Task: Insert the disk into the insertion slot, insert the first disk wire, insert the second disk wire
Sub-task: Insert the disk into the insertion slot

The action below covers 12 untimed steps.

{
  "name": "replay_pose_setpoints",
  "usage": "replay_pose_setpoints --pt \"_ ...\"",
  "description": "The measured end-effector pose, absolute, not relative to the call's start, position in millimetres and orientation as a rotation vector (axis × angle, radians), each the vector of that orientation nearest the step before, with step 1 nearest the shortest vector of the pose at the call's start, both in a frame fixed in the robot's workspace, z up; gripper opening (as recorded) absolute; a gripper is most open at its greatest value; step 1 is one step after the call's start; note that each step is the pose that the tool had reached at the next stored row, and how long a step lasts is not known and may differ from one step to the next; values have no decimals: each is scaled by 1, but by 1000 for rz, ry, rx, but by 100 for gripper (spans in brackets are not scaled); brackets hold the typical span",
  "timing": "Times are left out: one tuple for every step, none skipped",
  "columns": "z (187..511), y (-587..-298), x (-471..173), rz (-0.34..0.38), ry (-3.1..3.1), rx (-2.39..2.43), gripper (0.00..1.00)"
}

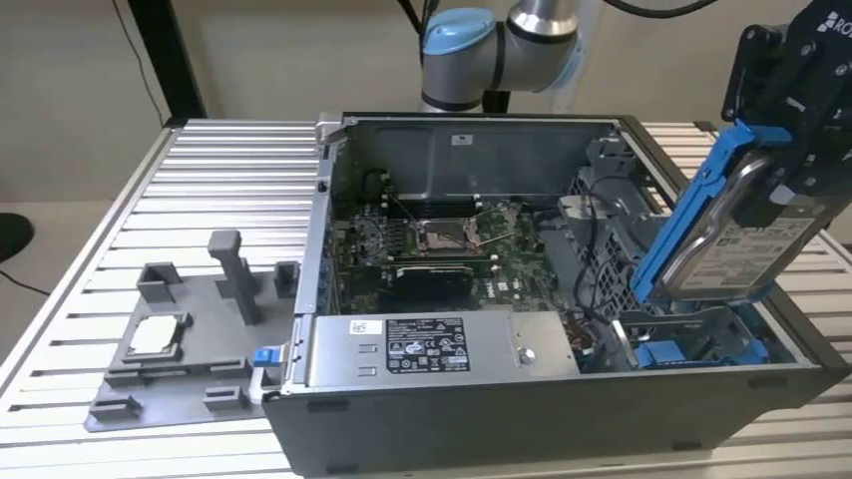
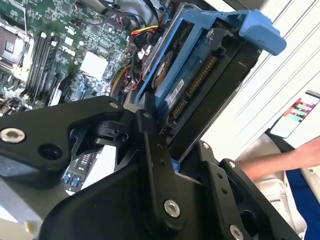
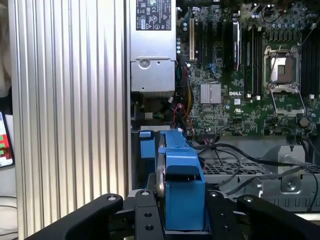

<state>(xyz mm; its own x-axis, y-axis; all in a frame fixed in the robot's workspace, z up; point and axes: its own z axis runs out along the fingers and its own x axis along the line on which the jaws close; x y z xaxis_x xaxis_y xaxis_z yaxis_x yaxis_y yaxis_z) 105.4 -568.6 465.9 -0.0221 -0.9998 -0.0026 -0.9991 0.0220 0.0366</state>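
Observation:
My gripper is shut on the disk, a silver drive with a white label in a bright blue carrier. The disk hangs tilted steeply, its lower end down at the insertion slot, the grey bay with blue tabs in the case's front corner at the exterior view's right. In both wrist views the black fingers clamp the blue carrier from both sides, with the disk reaching away from the gripper toward the case. Black cables lie across perforated metal beside the disk.
The open computer case holds a grey power-supply box and a motherboard with a processor socket. A grey fixture stands on the ribbed aluminium table at the exterior view's left. A person's arm is nearby.

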Motion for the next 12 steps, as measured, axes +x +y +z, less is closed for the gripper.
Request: replay_pose_setpoints --pt "466 -569 105 -44 -2229 2180 0" --pt "466 -569 105 -44 -2229 2180 0" --pt "466 -569 105 -44 -2229 2180 0" --pt "466 -569 105 -44 -2229 2180 0" --pt "466 -569 105 -44 -2229 2180 0" --pt "466 -569 105 -44 -2229 2180 0" --pt "466 -569 105 -44 -2229 2180 0" --pt "465 -569 105 -44 -2229 2180 0" --pt "465 -570 105 -44 -2229 2180 0" --pt "464 -570 105 -45 -2229 2181 0" --pt "463 -570 105 -47 -2230 2181 0" --pt "462 -571 105 -49 -2231 2182 0"
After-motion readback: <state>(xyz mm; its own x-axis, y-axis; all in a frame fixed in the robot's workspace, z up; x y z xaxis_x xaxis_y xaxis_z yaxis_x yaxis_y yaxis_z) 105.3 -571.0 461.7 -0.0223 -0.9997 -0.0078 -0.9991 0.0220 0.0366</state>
